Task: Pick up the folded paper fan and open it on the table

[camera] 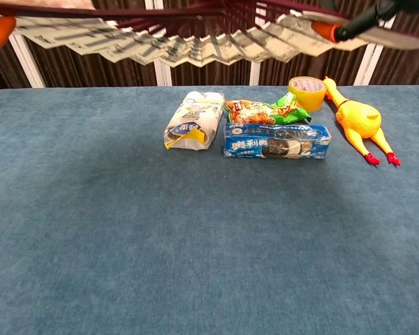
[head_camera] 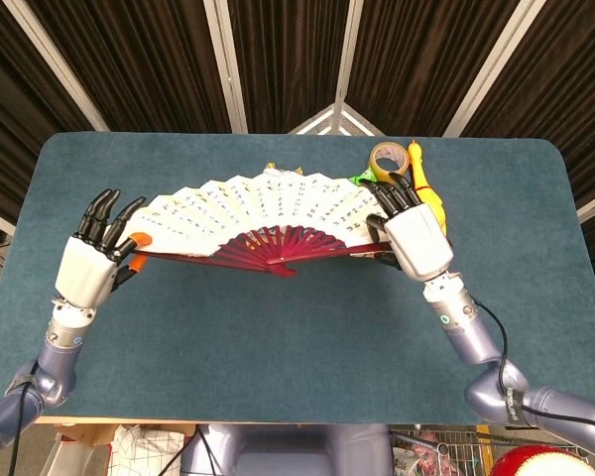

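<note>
The paper fan (head_camera: 263,208) is spread wide open, white pleats with dark writing above dark red ribs, held in the air over the table. My left hand (head_camera: 91,266) grips its left end rib with orange-tipped fingers. My right hand (head_camera: 415,238) grips the right end rib. In the chest view only the fan's underside (camera: 174,42) shows along the top edge, with an orange fingertip (camera: 0,33) of my left hand at the left and a dark finger (camera: 363,21) of my right hand at the right.
Under the fan lie a white snack bag (camera: 193,120), a blue biscuit pack (camera: 276,140) and a green-red snack bag (camera: 262,110). A tape roll (head_camera: 386,161) and a yellow rubber chicken (head_camera: 423,196) sit at the back right. The teal table (head_camera: 297,327) extends toward me.
</note>
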Robot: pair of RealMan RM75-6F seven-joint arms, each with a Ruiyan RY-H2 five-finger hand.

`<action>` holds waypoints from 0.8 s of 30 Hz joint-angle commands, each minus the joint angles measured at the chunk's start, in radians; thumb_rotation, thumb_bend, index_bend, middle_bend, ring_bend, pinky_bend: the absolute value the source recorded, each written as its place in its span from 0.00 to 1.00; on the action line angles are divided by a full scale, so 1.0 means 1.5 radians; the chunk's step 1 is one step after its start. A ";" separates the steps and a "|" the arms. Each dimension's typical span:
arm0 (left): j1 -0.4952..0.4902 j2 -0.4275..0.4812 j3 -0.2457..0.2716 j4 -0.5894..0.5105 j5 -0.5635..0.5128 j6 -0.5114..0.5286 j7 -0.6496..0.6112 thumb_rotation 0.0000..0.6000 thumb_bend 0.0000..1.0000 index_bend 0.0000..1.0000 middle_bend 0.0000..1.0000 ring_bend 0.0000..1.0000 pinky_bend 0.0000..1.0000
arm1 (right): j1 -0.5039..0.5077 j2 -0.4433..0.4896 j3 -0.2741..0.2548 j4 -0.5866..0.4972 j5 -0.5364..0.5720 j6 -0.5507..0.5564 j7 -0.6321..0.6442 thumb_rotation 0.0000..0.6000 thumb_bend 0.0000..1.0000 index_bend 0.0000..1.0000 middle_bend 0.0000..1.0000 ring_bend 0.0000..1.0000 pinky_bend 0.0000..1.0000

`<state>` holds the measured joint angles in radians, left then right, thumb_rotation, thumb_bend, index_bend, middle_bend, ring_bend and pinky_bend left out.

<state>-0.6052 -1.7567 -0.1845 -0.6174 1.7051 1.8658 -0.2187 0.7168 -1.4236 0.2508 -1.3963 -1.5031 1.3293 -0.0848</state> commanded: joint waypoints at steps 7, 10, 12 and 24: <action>-0.005 -0.028 0.016 0.023 -0.004 -0.020 0.032 1.00 0.58 0.49 0.08 0.00 0.12 | -0.015 -0.105 -0.032 0.156 -0.004 0.023 0.027 1.00 0.41 0.97 0.20 0.22 0.14; -0.004 -0.035 0.021 0.029 -0.010 -0.038 0.044 1.00 0.58 0.33 0.02 0.00 0.08 | -0.024 -0.136 -0.038 0.201 0.004 0.023 0.046 1.00 0.41 0.92 0.20 0.22 0.12; 0.000 -0.033 0.031 0.025 -0.012 -0.061 0.047 1.00 0.58 0.19 0.00 0.00 0.05 | -0.028 -0.152 -0.045 0.227 0.009 0.016 0.060 1.00 0.40 0.71 0.19 0.19 0.09; 0.033 0.047 0.056 -0.151 -0.039 -0.131 0.007 1.00 0.58 0.01 0.00 0.00 0.00 | -0.041 -0.164 -0.094 0.299 0.017 -0.061 -0.033 1.00 0.36 0.07 0.08 0.09 0.02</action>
<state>-0.5757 -1.7206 -0.1061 -0.7838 1.6611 1.6783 -0.1891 0.6631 -1.6673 0.1266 -0.9687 -1.4741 1.2500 -0.1063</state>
